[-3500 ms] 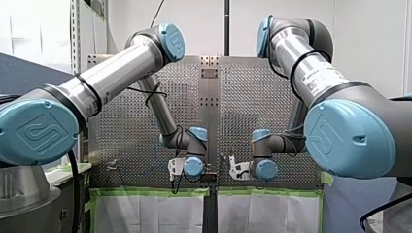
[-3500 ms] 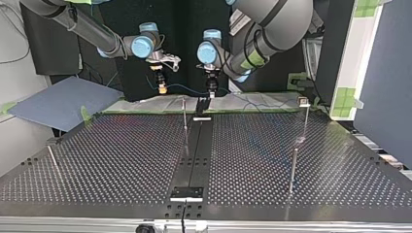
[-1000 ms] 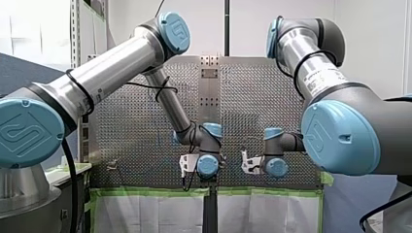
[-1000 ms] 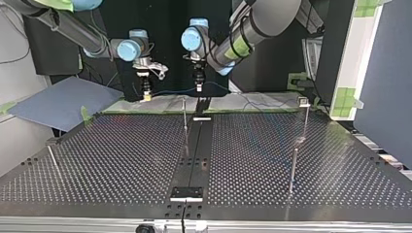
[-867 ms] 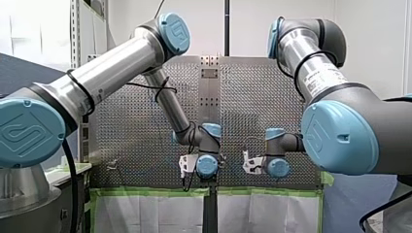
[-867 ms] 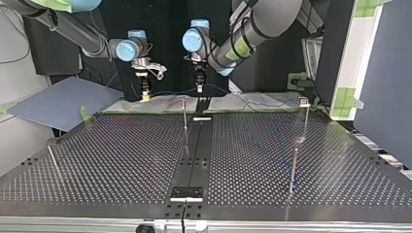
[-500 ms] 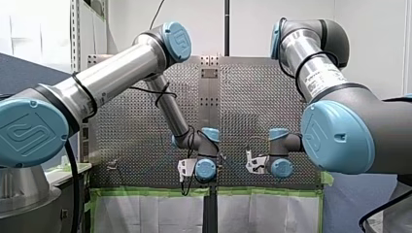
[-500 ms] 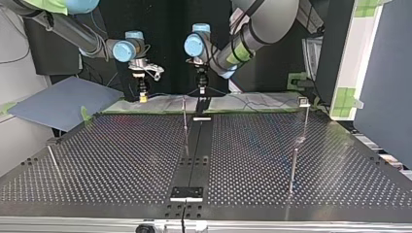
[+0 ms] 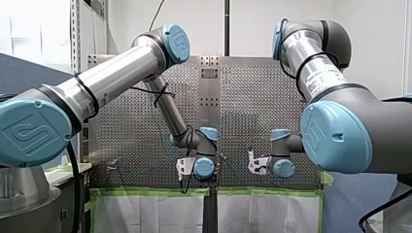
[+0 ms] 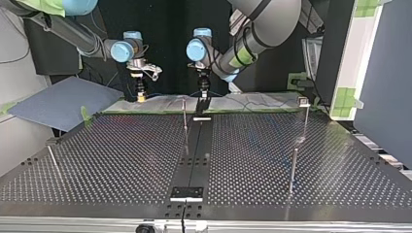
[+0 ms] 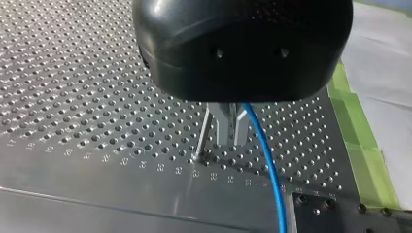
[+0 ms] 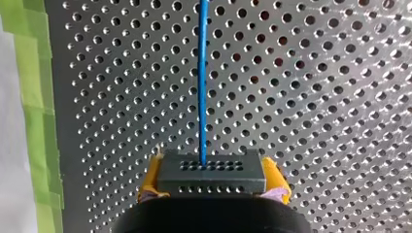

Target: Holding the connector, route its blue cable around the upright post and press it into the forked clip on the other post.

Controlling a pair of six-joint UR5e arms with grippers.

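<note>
Between the yellow pads [image 12: 273, 177] of my right hand [image 12: 213, 180], grips the black connector [image 12: 211, 171] squarely, blue cable [image 12: 201, 87] leading ahead over the desk [image 12: 316, 97]. Pinches that cable farther along in the closed metal fingers [image 11: 219, 126] of my left hand [image 11: 228, 127], pointing down just beside the upright post [image 11: 202, 133]. Seemingly early: no wrap shown yet, forked clip [image 10: 303, 101] beyond untouched.

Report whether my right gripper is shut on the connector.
Shut. The right wrist view shows my right gripper with yellow pads pressing both sides of the black connector, blue cable leading ahead.
</note>
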